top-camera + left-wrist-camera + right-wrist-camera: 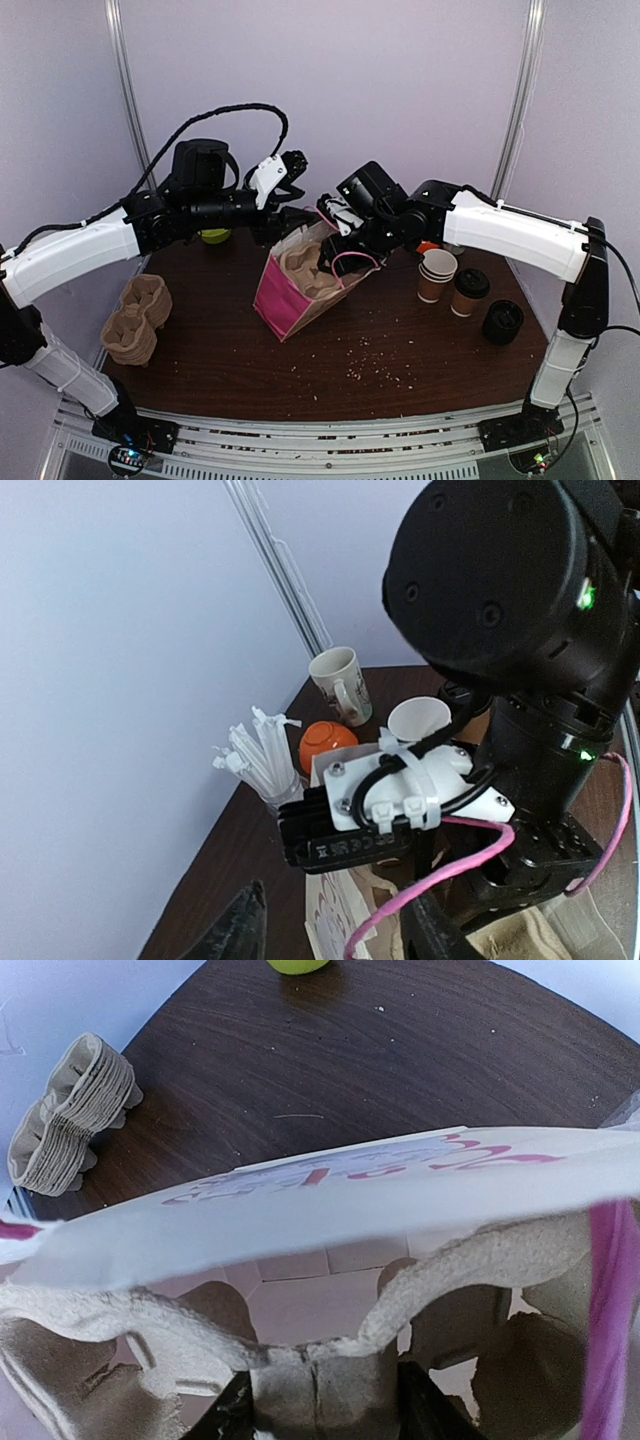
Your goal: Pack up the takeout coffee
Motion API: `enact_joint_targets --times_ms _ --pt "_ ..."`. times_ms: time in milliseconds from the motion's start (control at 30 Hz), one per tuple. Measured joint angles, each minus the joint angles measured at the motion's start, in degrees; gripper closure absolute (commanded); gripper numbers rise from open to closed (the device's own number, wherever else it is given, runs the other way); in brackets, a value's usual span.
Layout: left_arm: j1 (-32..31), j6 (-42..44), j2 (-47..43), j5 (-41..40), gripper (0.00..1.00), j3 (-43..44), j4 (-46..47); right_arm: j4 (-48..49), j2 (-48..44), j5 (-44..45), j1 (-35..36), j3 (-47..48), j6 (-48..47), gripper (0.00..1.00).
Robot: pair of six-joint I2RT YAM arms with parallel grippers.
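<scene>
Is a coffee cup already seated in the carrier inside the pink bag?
No, the carrier in the pink bag shows only empty wells; the lidded cup stands outside on the table.

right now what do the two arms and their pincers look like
The left arm and right arm have white shells and black round joints. A black cable loops above the left one. The right wrist's white bracket holds zip-tied cables. Left pincer and right pincer are black.

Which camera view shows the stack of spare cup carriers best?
The top external view: the whole stack of spare cup carriers sits unobstructed on the left. The right wrist view catches it sideways in a corner; the left wrist view misses it.
</scene>
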Motion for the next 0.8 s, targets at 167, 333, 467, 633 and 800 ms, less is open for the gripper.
enact_joint_targets --times_ms 167,333,467,633,800 --pt "-0.1 0.4 0.0 2.0 0.89 0.9 0.7 0.0 0.0 -0.2 0.0 0.0 0.0 0.56" --pt "-0.6 1.4 0.0 3.6 1.00 0.9 0.7 0.0 0.0 -0.3 0.0 0.0 0.0 0.56" --pt "-0.8 1.5 0.0 4.1 1.00 0.9 0.7 0.0 0.0 -0.3 0.0 0.0 0.0 0.56" --pt "-0.8 1.3 0.0 4.1 1.00 0.7 0.8 0.6 -0.3 -0.2 0.0 -0.4 0.2 0.56" --pt "-0.9 -0.7 -0.4 2.7 1.00 -1.6 3.3 2.0 -2.7 0.1 0.0 -2.8 1.1 0.57"
